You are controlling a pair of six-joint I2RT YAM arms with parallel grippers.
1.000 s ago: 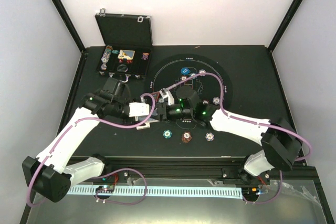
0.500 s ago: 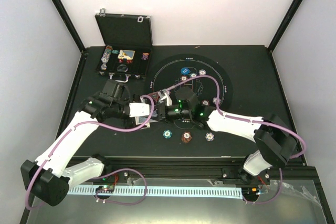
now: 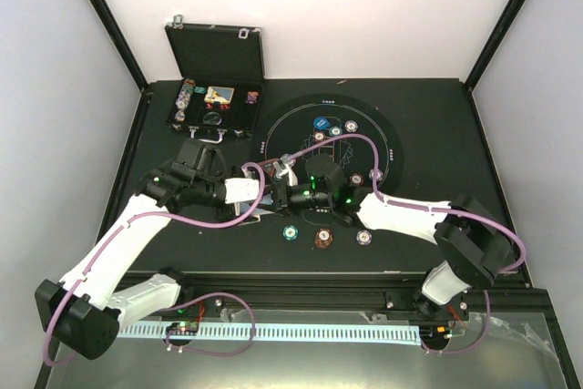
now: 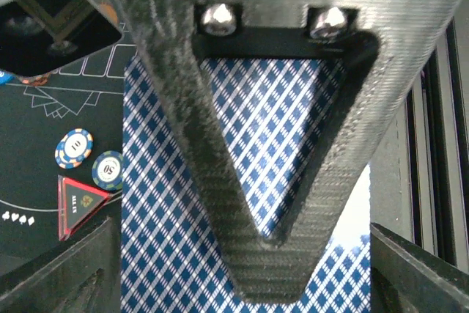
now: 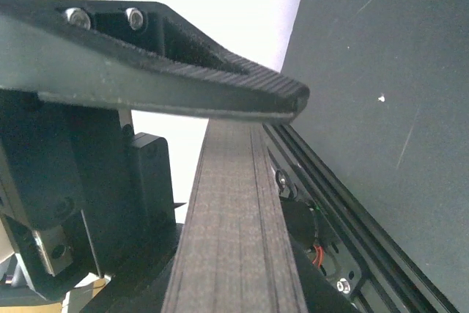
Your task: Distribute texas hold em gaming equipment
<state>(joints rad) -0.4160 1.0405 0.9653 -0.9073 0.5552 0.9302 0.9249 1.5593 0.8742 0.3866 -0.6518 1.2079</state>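
Lid up, the black case (image 3: 214,102) sits at about 10 o'clock on the counter (image 3: 437,225), with chips in its tray. At the case's 5 o'clock the left hand (image 4: 242,225) points toward 3 o'clock and meets the right hand head-on near the counter's middle. Its fingers (image 4: 58,273) are spread wide, one at each long edge of the playing cards (image 4: 165,254); whether they touch those edges cannot be told. The cards are held up off the mat between the two hands, with their blue diamond backs facing the left wrist camera. In that view, at the cards' 9 o'clock, a blue-and-orange chip (image 4: 73,148) and a second striped chip (image 4: 108,170) lie side by side on the mat, with the red triangle marker (image 4: 77,207) just beside them.

The right hand (image 3: 279,193) points toward 9 o'clock and is clamped on the cards. One V-shaped finger (image 4: 179,108) lies flat on the top card, and the right wrist view shows the stack edge-on under it.

At the right hand's 6 o'clock a teal chip (image 3: 291,232), a red-brown chip (image 3: 323,238) and a white chip (image 3: 364,237) lie in a row by the near edge of the round mat (image 3: 392,148). At the mat's 12 o'clock is a blue disc (image 3: 321,122).
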